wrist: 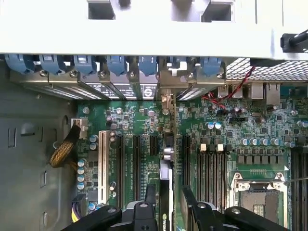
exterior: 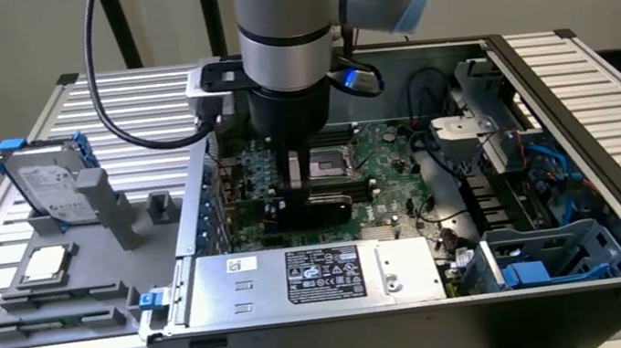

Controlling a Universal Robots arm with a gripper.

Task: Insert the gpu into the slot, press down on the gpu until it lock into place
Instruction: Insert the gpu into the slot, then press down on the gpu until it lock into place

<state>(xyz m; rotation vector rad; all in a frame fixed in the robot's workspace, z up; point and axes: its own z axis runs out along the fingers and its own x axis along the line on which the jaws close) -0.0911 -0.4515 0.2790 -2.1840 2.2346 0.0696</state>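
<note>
The tool has its part-open fingers either side of the gpu's upper edge at the centre of the exterior view, inside the open computer case. The gpu stands on edge, low over the green motherboard, just behind the grey power supply.

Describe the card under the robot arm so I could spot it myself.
Look inside the open computer case, at the green motherboard on its floor. Right beneath the gripper a thin black card, the gpu, stands on edge across the board. Unlike the big grey labelled power-supply box beside it, it is slim, dark and upright.
</note>
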